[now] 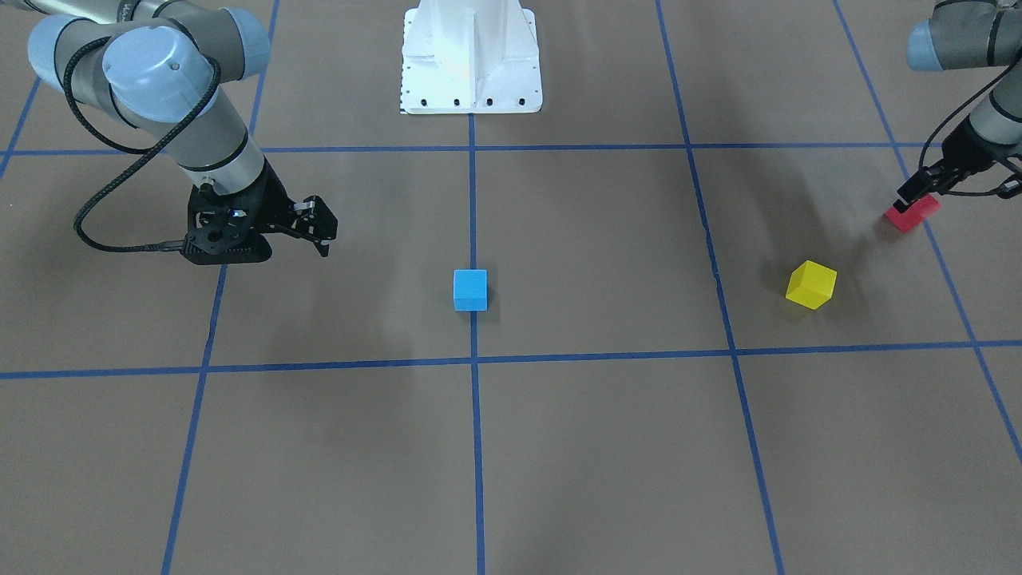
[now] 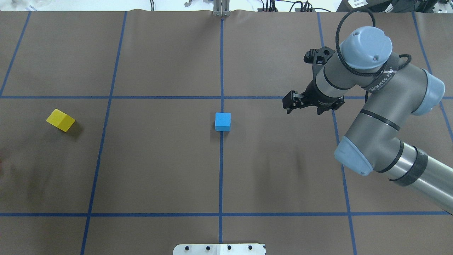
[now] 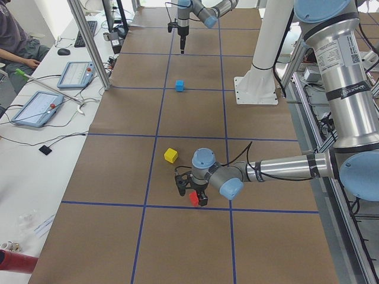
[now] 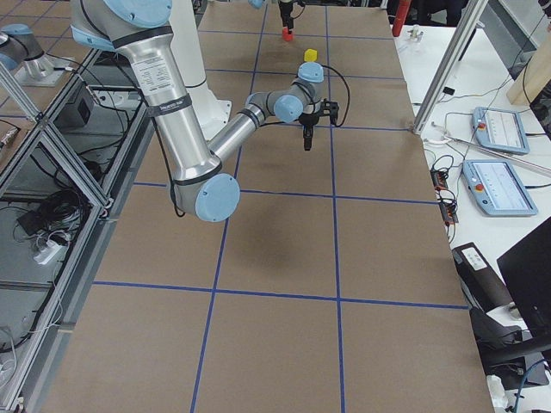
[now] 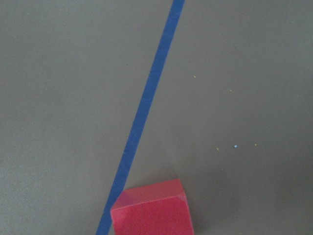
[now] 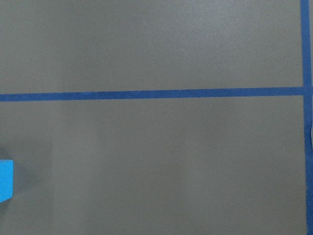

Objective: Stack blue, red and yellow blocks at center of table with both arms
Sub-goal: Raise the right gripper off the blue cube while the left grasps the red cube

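The left claw [image 1: 910, 198] sits over the red block [image 1: 913, 214] far out left, likely to fetch it; its grip is open. The right claw [image 1: 323, 235], equally open, hangs aside of the blue block [image 1: 470, 289], the base at the centre of the counter [image 1: 607, 447].

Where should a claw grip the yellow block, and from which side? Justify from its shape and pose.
Grip two opposite side faces of the yellow block, coming straight down from above. It is a cube lying flat and touching nothing else, but it sits skewed to the blue tape lines, so turn the grip to match.
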`<state>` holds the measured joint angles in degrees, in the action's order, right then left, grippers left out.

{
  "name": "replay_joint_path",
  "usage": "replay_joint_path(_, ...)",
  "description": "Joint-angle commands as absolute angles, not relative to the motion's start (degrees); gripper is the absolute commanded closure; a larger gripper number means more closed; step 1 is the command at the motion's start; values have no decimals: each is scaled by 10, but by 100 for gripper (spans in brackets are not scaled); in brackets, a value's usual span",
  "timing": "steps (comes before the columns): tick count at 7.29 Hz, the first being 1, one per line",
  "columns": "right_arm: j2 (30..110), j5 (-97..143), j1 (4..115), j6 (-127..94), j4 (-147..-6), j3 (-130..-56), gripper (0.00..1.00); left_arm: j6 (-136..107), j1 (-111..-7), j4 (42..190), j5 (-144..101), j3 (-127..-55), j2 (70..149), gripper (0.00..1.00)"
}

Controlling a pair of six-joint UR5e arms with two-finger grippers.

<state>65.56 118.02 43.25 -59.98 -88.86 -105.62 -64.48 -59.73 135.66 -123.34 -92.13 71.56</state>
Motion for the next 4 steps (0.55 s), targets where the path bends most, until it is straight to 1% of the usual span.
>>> replay_joint_path(1,657,1179,433,-600,-889,-1056,0,-673,-595,1358,-1233,-911,722,1)
replay_joint_path(2,657,1179,433,-600,-889,-1056,0,-673,-595,1359,-1233,-896,734,1)
replay_joint_path(4,657,1180,433,-601,-889,-1056,0,-671,-595,1358,-1236,-881,743,7)
